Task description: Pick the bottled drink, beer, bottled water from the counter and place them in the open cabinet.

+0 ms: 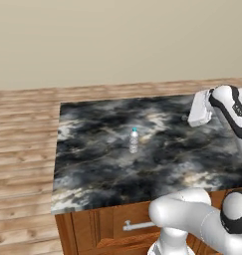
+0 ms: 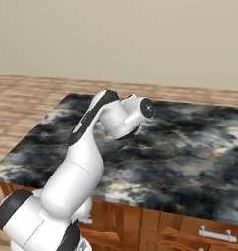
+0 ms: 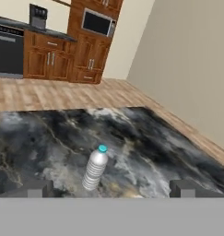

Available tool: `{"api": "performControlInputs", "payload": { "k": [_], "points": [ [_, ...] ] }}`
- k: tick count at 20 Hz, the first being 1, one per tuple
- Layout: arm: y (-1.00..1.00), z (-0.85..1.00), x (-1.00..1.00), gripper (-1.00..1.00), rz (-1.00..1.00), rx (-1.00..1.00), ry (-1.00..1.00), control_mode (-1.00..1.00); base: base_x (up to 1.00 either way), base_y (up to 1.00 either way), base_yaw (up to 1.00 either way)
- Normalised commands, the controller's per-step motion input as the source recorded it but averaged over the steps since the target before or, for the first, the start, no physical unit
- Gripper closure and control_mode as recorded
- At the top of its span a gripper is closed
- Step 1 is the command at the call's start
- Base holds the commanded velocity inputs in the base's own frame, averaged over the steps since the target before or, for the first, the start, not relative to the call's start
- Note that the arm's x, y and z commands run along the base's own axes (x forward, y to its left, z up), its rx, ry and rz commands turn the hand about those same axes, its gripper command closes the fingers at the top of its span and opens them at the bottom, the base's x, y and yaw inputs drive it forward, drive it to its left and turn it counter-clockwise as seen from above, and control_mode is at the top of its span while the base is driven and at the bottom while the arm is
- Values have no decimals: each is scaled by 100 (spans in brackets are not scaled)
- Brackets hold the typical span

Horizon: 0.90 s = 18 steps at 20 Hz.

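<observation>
On the counter — 1 upright bottled water, nothing beside it — tool fingers wide apart, short of it.

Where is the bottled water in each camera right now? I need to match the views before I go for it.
Left base view: the bottled water stands upright near the middle of the counter.
Right base view: I can't make it out; the arm stands over that part of the counter.
Hand view: it stands low, just left of centre, between the open claw's fingertips.
Shared landmark: the marbled counter top.
</observation>
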Motion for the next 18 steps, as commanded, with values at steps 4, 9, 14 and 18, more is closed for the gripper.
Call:
{"api": "performControlInputs", "payload": {
  "k": [4, 9, 14, 18],
  "points": [
    [0, -35, 36, -100, 13, -17, 0, -100, 0, 0, 0],
    [1, -34, 26, -100, 14, -13, 3, -100, 0, 0, 0],
    [20, -23, 11, -100, 10, -10, 13, -100, 0, 0, 0],
    [24, -16, 0, -100, 10, -2, 18, -100, 0, 0, 0]
  ]
}}
